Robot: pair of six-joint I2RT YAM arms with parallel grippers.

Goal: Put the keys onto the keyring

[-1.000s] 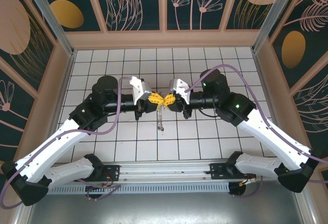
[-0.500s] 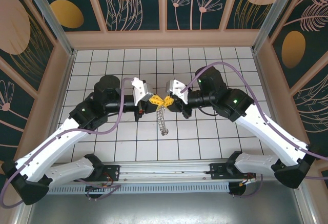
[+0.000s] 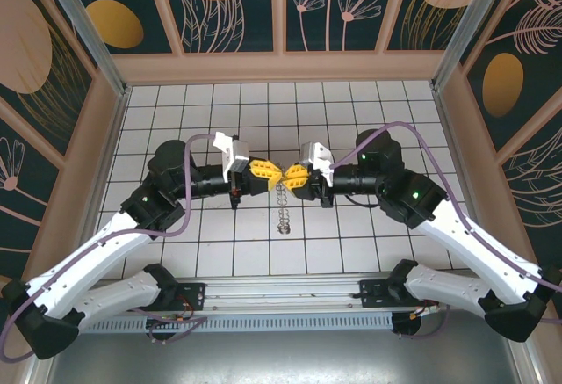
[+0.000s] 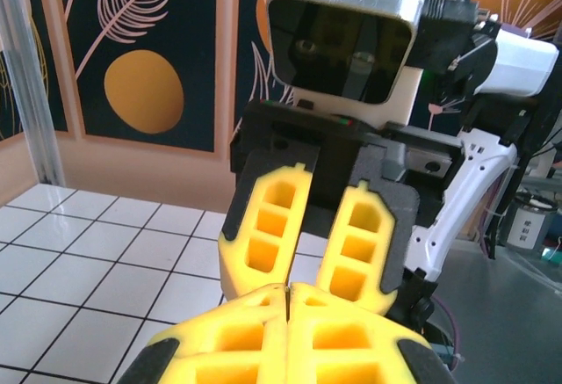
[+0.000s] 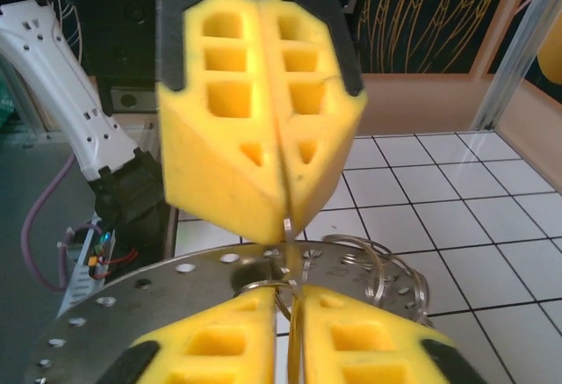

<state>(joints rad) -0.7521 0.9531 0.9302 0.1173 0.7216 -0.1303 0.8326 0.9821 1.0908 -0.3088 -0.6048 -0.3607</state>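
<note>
My left gripper (image 3: pixel 275 174) and right gripper (image 3: pixel 288 176) meet tip to tip above the middle of the tiled floor. The keyring (image 3: pixel 282 208) hangs below them, edge-on, as a string of small loops. In the right wrist view it is a flat grey holed ring (image 5: pixel 158 300) carrying thin wire loops (image 5: pixel 386 270). My right gripper (image 5: pixel 288 305) is closing on one of its wires. The left gripper's fingers (image 5: pixel 255 138) are pinched on a thin metal sliver (image 5: pixel 285 226), apparently the key edge-on. In the left wrist view my left gripper (image 4: pixel 288 292) is shut, facing the right fingers (image 4: pixel 263 226).
White tiled floor (image 3: pixel 219 243) lies under both arms, walled by tan panels (image 3: pixel 281 66) at the back and sides. A metal rail (image 3: pixel 281 300) runs along the near edge between the arm bases. Purple cables (image 3: pixel 189 213) loop off both arms.
Both grippers stay tip to tip, but the right one has opened slightly. The meeting point has barely moved in the top view, both wrists have turned, and the right arm's body has swung out to the right.
</note>
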